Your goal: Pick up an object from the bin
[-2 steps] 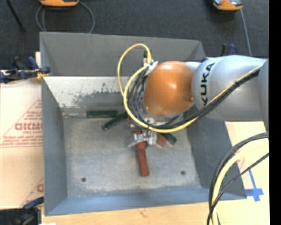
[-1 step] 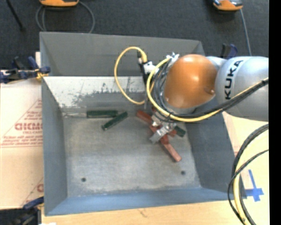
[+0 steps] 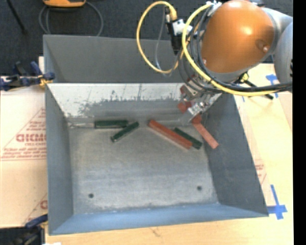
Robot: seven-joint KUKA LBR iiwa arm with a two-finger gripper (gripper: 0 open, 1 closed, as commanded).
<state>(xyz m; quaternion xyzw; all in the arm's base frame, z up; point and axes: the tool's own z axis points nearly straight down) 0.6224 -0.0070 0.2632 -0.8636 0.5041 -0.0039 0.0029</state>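
My gripper (image 3: 194, 107) hangs at the back right of the bin, under the orange dome, close to the back wall. Just below it a salmon-red stick (image 3: 206, 136) lies slanting along the right wall, its upper end right under the gripper. Whether the gripper touches that end is hidden. A short dark green stick (image 3: 187, 138) lies beside it to the left, alongside the lower end of a longer red stick (image 3: 168, 133).
Two more dark green sticks lie at the back left of the floor, one flat along the wall (image 3: 111, 123) and one tilted (image 3: 125, 131). The arm with its yellow cables leans in over the bin's back right corner.
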